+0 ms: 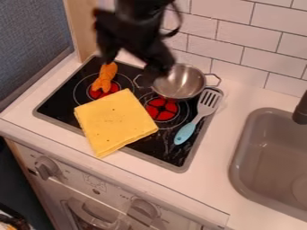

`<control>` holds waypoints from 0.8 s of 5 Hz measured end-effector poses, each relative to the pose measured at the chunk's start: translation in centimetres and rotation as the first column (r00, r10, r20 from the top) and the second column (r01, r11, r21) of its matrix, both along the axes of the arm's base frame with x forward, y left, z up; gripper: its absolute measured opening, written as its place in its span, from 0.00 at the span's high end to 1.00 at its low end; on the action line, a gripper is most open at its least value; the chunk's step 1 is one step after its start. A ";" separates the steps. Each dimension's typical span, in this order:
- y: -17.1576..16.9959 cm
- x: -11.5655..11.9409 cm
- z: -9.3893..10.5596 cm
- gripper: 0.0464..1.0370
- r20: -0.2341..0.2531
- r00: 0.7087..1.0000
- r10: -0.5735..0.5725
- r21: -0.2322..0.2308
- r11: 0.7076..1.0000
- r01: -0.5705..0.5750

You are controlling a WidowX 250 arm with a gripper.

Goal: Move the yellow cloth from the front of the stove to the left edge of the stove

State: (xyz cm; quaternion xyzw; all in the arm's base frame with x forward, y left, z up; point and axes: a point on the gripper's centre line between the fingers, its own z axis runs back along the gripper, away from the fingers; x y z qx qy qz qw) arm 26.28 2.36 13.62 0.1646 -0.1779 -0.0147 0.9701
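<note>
The black two-finger gripper (133,65) hung over the rear of the black glass stovetop (63,99), fingers wide apart, nothing visible between them. Near one fingertip lay a lumpy orange toy (105,78); near the other stood a round silver metal pot (182,82). Closer to me lay a folded yellow cloth (115,121).
</note>
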 end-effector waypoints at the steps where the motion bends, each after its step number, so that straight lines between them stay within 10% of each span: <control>1: 0.9 -0.7 -2.8 0.04 -0.018 1.000 0.004 -0.043 0.999 -0.005; 4: 3.8 2.2 -8.4 0.04 -0.065 0.997 0.042 -0.137 0.989 -0.050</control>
